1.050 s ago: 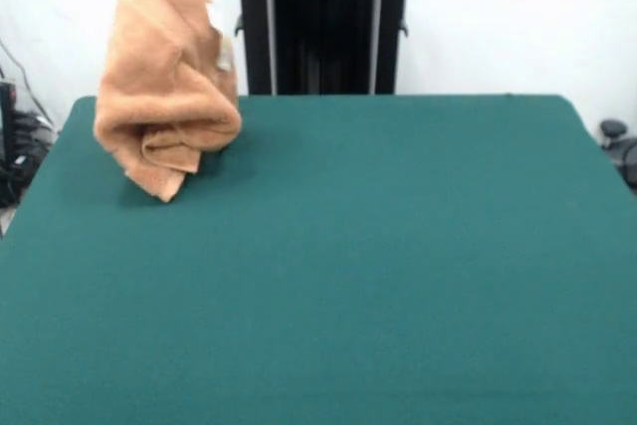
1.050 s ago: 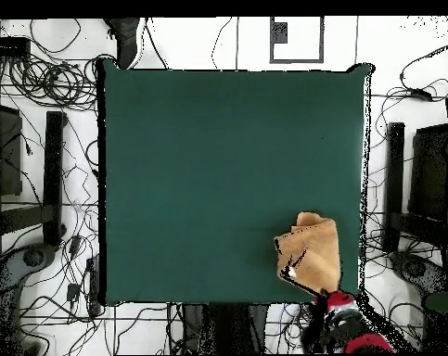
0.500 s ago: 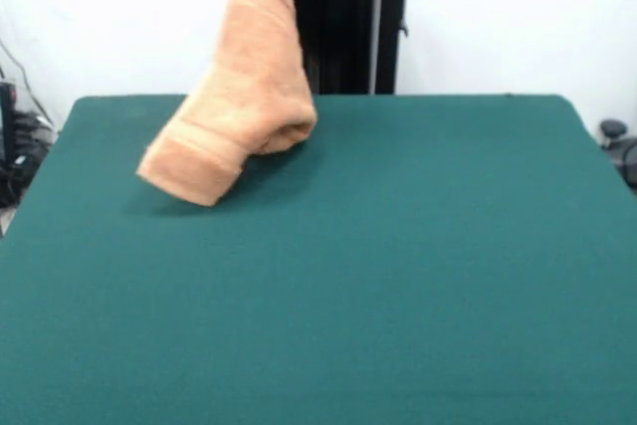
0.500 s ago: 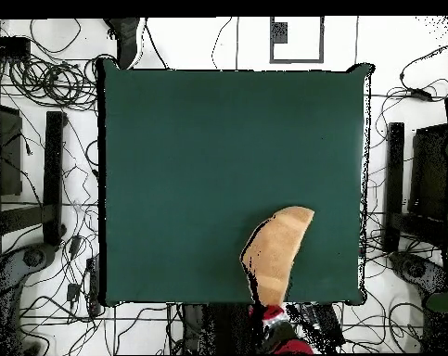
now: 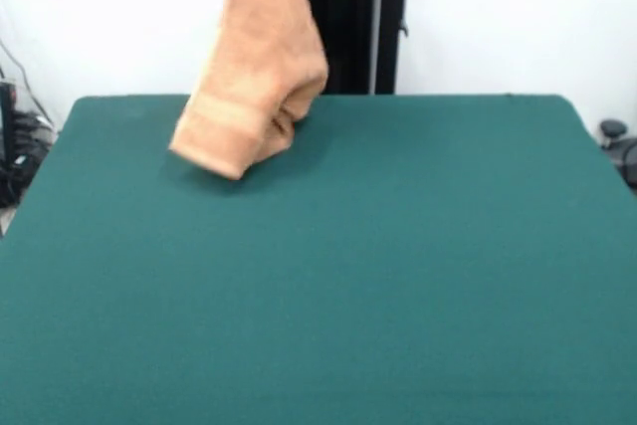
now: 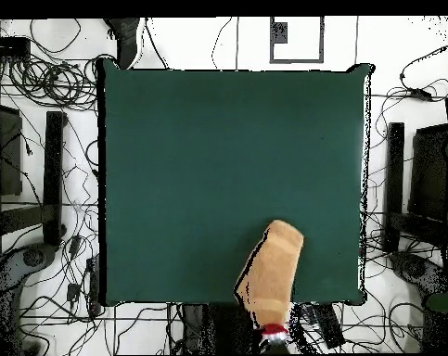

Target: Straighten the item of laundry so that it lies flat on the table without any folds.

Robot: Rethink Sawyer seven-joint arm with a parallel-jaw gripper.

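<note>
The item of laundry (image 5: 261, 77), a light orange-tan towel, hangs folded and bunched from above the front view's top edge. Its banded lower end dangles just over the far left part of the dark green table (image 5: 398, 266). From overhead the towel (image 6: 272, 267) stretches from the table's (image 6: 190, 158) bottom edge, right of centre, up onto the cloth. My gripper (image 6: 272, 332) shows only as a red and white bit at the towel's lower end, just off the table edge, shut on the towel's top. In the front view the gripper is out of the picture.
The black pedestal (image 5: 338, 27) stands behind the table's far edge. Overhead, tangled cables (image 6: 51, 83) and black stands (image 6: 53, 176) (image 6: 394, 185) surround the table on the floor.
The hanging towel has swung from the front view's left edge of the table toward the middle of the far edge. Its bunched lower end now hangs a little higher.
</note>
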